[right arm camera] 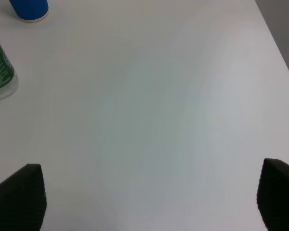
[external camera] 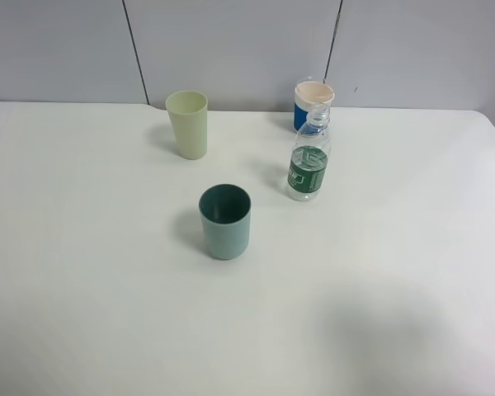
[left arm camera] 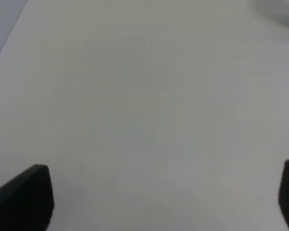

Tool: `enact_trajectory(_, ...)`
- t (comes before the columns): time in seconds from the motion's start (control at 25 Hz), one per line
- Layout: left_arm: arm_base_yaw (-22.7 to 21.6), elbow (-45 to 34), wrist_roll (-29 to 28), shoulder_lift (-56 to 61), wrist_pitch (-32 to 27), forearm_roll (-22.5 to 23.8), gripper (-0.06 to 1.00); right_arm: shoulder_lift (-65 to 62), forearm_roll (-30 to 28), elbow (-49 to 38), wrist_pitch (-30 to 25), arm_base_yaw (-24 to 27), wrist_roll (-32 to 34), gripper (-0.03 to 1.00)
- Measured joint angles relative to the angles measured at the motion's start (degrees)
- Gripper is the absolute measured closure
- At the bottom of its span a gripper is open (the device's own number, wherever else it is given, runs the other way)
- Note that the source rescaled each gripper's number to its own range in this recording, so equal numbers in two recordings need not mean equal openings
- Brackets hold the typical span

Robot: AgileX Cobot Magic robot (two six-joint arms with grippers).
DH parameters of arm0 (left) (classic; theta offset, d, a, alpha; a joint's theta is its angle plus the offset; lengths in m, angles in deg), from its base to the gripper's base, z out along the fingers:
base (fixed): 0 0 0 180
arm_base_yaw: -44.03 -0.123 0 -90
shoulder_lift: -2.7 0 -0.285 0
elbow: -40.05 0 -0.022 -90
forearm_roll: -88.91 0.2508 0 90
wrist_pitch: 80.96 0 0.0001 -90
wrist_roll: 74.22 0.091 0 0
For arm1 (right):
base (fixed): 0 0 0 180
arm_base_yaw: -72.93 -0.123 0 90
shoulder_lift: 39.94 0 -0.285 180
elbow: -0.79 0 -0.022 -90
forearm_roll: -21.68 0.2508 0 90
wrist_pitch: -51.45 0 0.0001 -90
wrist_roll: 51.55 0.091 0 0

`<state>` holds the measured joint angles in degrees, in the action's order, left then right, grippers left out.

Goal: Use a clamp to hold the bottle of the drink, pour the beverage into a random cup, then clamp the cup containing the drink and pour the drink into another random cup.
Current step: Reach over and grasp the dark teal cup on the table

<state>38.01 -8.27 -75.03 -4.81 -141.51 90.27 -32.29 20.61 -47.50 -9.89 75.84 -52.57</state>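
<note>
Right, neither arm shows in the overhead shot and nothing is gripped: the left gripper [left arm camera: 156, 204] has its two dark jaw tips far apart over bare table [external camera: 82, 280], and the right gripper [right arm camera: 149, 199] is spread a little less wide, holding nothing. The bottle [external camera: 308, 162] stands upright on the right arm's side. Here's the worry: the blue cup [external camera: 301, 115] sits just behind it, so close that from above the bottle's neck overlaps the cup's rim. A jaw sliding in behind the bottle could shove that cup over or pin it against the bottle. The bottle looks like thin clear plastic with liquid low down, so a hard squeeze could buckle it, and a grip up near the neck could let it swing or tip. I can't tell whether a cap is on; if one is, nothing pours at all. The teal cup [external camera: 225, 221] and the pale green cup [external camera: 188, 124] stand well apart from it, empty and probably light, so a nudge from the bottle's mouth could topple one, and a fast tilt could overshoot those narrow openings onto the table.
</note>
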Motion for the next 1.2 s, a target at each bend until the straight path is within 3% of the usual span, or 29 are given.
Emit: enact_trajectory(1.2, 0.0, 0.0, -0.1, 0.0, 0.0, 0.5, 0.14, 0.0, 0.0, 0.0, 0.0, 0.0, 0.0, 0.27)
